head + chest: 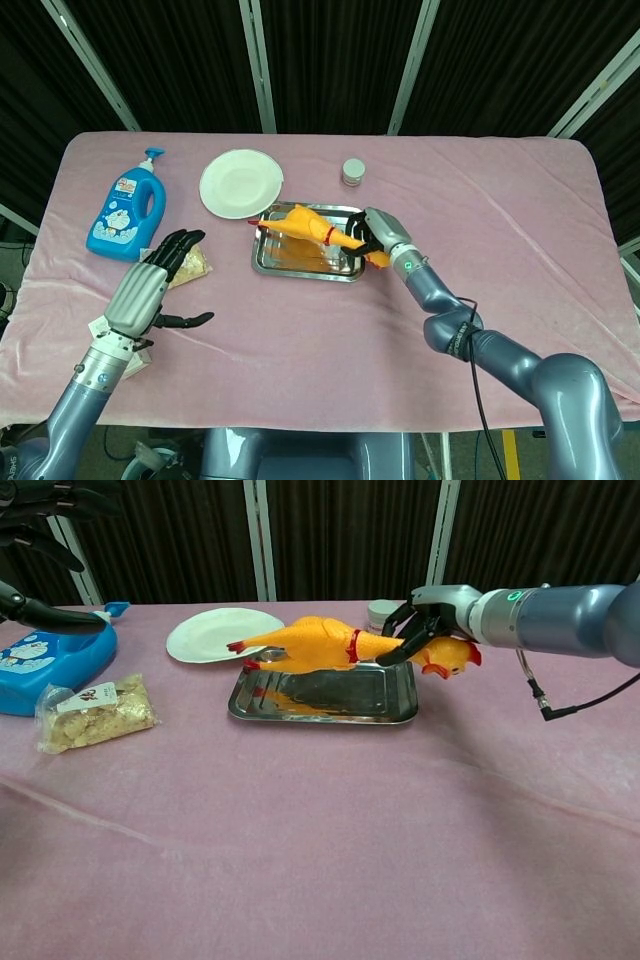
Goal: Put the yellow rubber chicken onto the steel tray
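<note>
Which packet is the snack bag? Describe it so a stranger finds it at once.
Start at the pink tablecloth and go to its left side, where the blue detergent bottle lies. Just right of the bottle's base, beside the open left hand, lies the snack bag. It is the only clear packet, filled with pale golden pieces and bearing a small white label.
</note>
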Tool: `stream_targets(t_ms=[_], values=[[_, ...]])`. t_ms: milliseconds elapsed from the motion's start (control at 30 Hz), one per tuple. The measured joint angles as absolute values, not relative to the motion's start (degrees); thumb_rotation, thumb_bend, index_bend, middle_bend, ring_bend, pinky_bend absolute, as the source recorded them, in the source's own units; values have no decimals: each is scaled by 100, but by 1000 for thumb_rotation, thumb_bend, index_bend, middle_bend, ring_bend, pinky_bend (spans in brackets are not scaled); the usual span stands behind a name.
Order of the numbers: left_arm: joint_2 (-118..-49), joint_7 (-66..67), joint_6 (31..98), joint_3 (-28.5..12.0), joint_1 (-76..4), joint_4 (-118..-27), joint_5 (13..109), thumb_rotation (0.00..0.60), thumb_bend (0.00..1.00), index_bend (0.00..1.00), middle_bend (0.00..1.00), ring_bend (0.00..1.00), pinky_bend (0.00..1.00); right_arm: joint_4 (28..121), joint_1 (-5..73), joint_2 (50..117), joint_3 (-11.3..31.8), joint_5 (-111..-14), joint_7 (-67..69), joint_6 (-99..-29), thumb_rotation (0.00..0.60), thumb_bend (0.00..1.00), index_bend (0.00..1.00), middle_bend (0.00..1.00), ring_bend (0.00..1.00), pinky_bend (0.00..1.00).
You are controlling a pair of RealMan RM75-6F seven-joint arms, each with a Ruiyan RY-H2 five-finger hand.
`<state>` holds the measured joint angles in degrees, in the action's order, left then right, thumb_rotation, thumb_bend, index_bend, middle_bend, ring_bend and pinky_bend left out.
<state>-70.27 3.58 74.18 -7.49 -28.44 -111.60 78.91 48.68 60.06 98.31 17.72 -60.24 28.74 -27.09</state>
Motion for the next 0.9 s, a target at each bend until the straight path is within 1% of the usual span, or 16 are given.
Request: stream_targets(t_ms=[33,100,133,167,200,267,333,367,433,533,667,733,900], values=[[-7045,360,7426,-767,-2841,-11152,7865,600,0,54,63,30,206,4762,6024,9891,1786,-5995,2857,-2680,600,587,985,746,678,851],[-7077,363,7426,-789,-2837,-11139,7818,600,0,53,63,30,206,4606,6043,9979,1810,-5959,2840,-2638,600,587,930,735,640,807],[-7093,363,7415,-801,-2837,-11129,7792,600,0,53,63,30,206,4517,6050,10030,1830,-5943,2834,-2614,600,586,872,716,605,767],[-7103,368,7399,-811,-2839,-11119,7776,600,0,53,63,30,206,4463,6051,10060,1846,-5940,2832,-2598,600,551,805,688,568,724],[-7109,380,7386,-820,-2841,-11112,7766,600,0,52,63,30,206,4421,6049,10085,1864,-5947,2830,-2582,600,507,763,668,544,697],[-7118,405,7374,-847,-2843,-11109,7755,600,0,52,62,30,206,4409,6033,10086,1885,-5989,2836,-2571,600,295,641,594,476,631],[-7123,404,7375,-874,-2840,-11118,7749,600,0,51,62,30,206,4427,5999,10062,1918,-6043,2866,-2556,600,155,548,535,427,594],[-7127,402,7378,-883,-2836,-11121,7748,600,0,51,62,30,206,4439,5988,10051,1914,-6067,2862,-2559,600,92,486,499,398,574],[-7132,402,7380,-889,-2827,-11123,7749,600,0,50,61,30,206,4499,5958,10024,1901,-6129,2846,-2568,600,27,410,450,359,550],[-7134,401,7376,-893,-2814,-11121,7752,600,0,48,60,30,206,4581,5921,9994,1904,-6195,2835,-2600,600,0,345,396,316,527],[-7132,403,7375,-901,-2800,-11117,7758,600,0,47,59,30,206,4656,5892,9967,1916,-6256,2813,-2634,600,0,248,347,274,475],[-7120,416,7373,-904,-2797,-11114,7765,600,0,47,58,30,206,4690,5883,9954,1923,-6274,2795,-2643,600,0,227,336,263,466],[-7020,519,7379,-937,-2791,-11087,7768,600,0,47,59,30,206,4790,5833,9883,1923,-6315,2722,-2727,600,0,226,331,258,462]])
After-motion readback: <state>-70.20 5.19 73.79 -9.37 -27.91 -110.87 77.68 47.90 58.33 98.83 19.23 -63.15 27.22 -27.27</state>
